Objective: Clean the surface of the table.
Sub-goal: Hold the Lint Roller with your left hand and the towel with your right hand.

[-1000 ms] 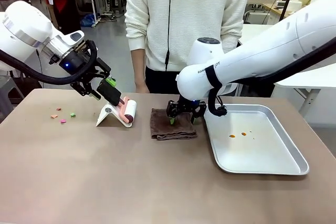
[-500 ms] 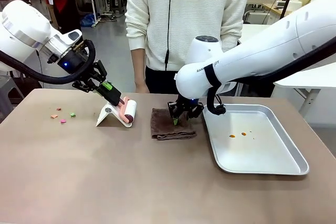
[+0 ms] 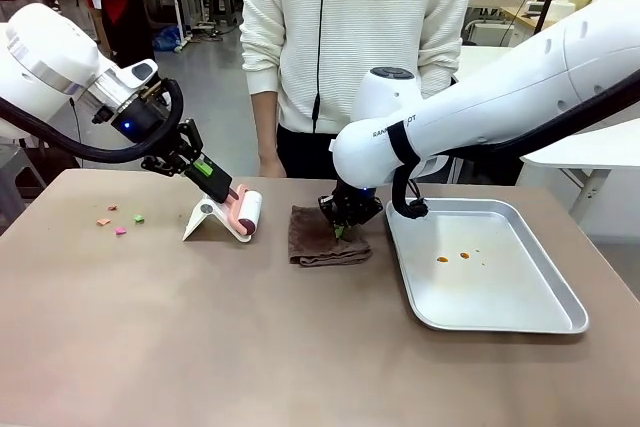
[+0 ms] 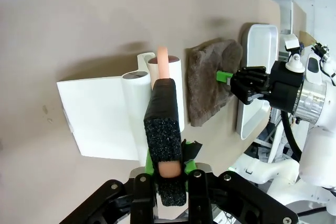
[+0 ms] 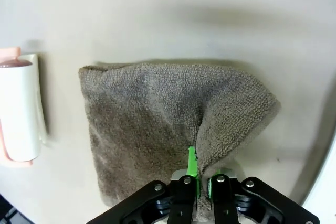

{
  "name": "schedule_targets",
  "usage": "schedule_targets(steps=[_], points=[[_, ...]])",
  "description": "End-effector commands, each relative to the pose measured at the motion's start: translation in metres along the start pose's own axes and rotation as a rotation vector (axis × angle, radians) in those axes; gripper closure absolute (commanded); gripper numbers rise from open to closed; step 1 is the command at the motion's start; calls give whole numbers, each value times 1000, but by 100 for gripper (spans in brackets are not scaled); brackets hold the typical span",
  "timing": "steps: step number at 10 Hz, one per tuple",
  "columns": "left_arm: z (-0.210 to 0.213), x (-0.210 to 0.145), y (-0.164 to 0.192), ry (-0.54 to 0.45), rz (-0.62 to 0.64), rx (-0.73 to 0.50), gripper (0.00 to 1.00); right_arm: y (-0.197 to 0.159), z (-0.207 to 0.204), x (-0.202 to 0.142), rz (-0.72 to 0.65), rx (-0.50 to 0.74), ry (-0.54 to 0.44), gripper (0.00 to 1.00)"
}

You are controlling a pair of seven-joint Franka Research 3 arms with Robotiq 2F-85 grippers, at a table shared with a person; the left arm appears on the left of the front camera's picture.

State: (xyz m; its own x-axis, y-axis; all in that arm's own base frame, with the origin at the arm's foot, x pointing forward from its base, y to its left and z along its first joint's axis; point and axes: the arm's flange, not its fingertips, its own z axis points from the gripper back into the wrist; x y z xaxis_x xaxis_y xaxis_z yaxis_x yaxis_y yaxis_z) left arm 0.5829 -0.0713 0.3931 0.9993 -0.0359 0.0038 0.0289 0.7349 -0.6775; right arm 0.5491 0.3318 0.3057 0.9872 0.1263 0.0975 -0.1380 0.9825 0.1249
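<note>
My left gripper [image 3: 216,180] is clamped on the pink handle of the lint roller [image 3: 247,213], left of centre in the front view. The roll rests against its white stand [image 3: 203,217]. My right gripper [image 3: 343,227], mid-frame, is pinched tight on a raised fold of the brown towel [image 3: 318,243]. The towel lies on the table [image 3: 250,347], which spans the lower half. The steel tray [image 3: 500,325] sits at lower right.

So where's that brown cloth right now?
In the front view the brown cloth lies on the table, between the lint roller on its left and the steel tray on its right; the right end effector pinches a fold of it.
</note>
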Motion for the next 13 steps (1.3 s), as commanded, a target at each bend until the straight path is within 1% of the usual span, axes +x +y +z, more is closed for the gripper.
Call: schedule_targets(steps=[1, 2, 6, 8, 9, 10, 11, 12, 13], points=[[1, -1, 0, -15, -9, -25, 100, -4, -10, -1, -2, -6, 28, 100], [3, -3, -1, -20, -13, -33, 100, -4, -10, 0, -2, 3, 30, 100], [14, -12, -7, -79, -95, -171, 100, -12, -8, 1, -37, 22, 26, 100], [21, -17, -8, -115, -104, -201, 100, -20, 1, -1, -62, 104, 10, 100], [30, -22, -7, -112, -104, -237, 100, -27, 11, -3, -94, 171, 3, 100], [42, -28, -3, -76, -122, -308, 100, -36, 24, -6, -100, 270, 1, 100], [60, -38, 4, -40, -142, -381, 81, -49, 42, -12, -135, 397, -2, 100], [79, -50, 13, -17, -169, -468, 81, -63, 59, -20, -166, 524, 5, 100], [97, -65, 23, -33, -181, -549, 81, -76, 74, -30, -160, 643, 3, 100]])
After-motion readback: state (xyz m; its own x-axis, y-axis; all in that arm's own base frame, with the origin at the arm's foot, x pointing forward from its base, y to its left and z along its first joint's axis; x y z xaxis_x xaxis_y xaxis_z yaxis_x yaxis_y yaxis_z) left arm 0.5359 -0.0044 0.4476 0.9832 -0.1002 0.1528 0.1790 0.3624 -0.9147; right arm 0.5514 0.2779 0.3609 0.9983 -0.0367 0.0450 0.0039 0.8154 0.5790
